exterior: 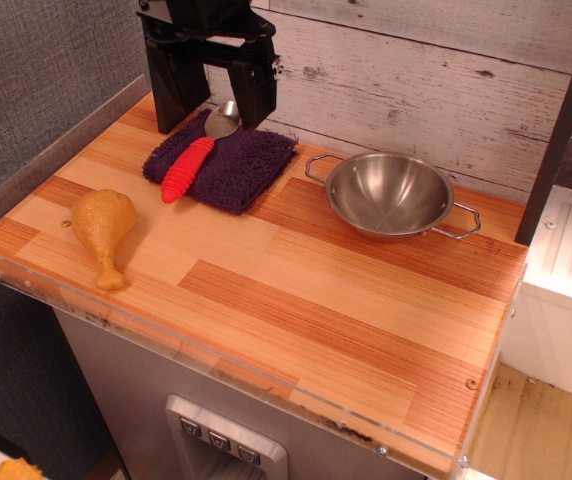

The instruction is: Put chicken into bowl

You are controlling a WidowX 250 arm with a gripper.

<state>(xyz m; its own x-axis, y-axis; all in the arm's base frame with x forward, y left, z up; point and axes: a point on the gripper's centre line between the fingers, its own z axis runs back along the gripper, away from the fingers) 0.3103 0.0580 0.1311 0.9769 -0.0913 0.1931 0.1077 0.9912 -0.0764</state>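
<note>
Glossy plastic chicken point(105, 230), shiny steel bowl point(391, 195), fuzzy purple cloth point(224, 162), smooth wood table point(296, 300).

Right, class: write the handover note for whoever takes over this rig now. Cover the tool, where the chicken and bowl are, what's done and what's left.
Tool: open, empty, hanging at the back of the table above the purple cloth and red-handled spoon.
Chicken: lying on the wooden table near its left edge, bone end toward the front, untouched.
Bowl: upright and empty, back right of the table, right of the cloth.
Done: nothing yet.
Left: reach the chicken, grasp it, carry it to the bowl, release.
</note>
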